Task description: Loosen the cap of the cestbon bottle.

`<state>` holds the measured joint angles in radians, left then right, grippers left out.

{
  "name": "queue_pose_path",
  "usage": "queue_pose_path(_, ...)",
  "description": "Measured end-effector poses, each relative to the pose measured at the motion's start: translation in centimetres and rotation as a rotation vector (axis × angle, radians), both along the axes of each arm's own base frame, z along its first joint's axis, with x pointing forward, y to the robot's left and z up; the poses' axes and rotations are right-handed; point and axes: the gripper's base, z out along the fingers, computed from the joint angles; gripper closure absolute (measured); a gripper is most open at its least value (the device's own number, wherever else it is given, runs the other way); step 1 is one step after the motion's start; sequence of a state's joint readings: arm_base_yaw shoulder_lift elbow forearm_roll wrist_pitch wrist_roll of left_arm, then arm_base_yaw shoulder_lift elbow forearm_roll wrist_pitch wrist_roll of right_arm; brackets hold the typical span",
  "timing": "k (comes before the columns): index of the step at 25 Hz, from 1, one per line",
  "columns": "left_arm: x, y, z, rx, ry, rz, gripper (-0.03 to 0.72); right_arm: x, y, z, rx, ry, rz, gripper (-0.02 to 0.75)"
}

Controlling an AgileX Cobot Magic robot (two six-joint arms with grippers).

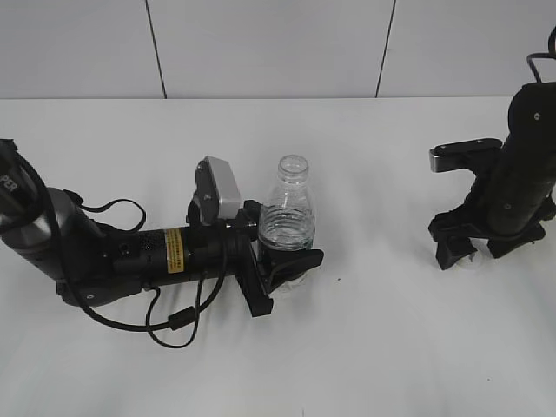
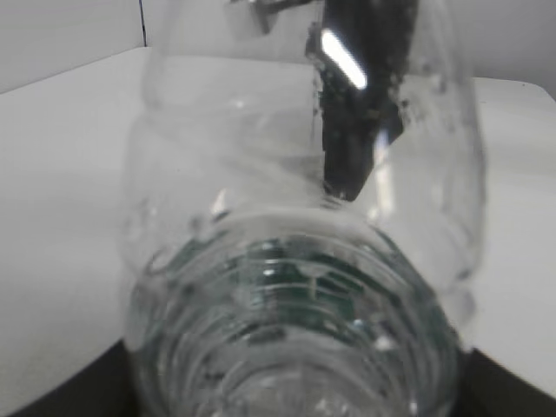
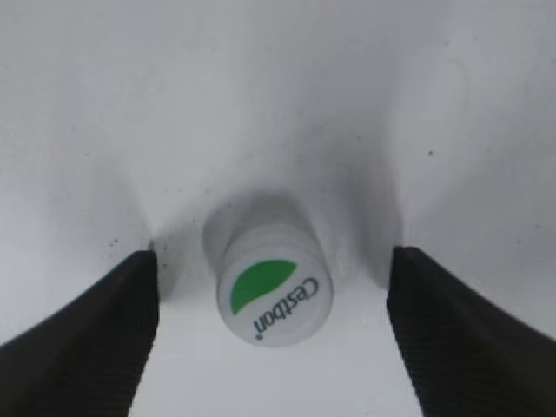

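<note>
The clear cestbon bottle stands upright on the white table, its neck open with no cap on it. My left gripper is shut on its lower body. The left wrist view is filled by the bottle, with a bit of dark green label showing through the plastic. The white cap, with its green mark and "Cestbon" print facing up, lies on the table at the right, apart from the bottle. My right gripper is open, with a jaw on each side of the cap and neither touching it. It points down at the right of the exterior view.
The white table runs back to a grey panelled wall. The left arm lies low along the table with a loose black cable in front of it. Bare table lies between the two arms.
</note>
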<state>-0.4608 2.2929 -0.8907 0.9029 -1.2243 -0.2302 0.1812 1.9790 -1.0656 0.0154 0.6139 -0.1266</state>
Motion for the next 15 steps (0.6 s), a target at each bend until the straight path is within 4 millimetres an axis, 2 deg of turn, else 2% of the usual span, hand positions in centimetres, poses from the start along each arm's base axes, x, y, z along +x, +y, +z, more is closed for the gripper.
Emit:
queue_pose_path(7,0.0,0.0,0.0,0.0,0.0,0.0,0.282,-0.07,0.02,-0.01,0.003,0.008,-0.007,0.11)
queue_pose_path(12,0.0,0.03,-0.15,0.01,0.004,0.002,0.177,-0.07,0.03,-0.01,0.003,0.008,0.0,0.131)
queue_pose_path(15,-0.01,0.04,-0.25,0.014,0.006,0.003,0.149,-0.07,0.03,-0.01,0.003,0.008,0.002,0.14)
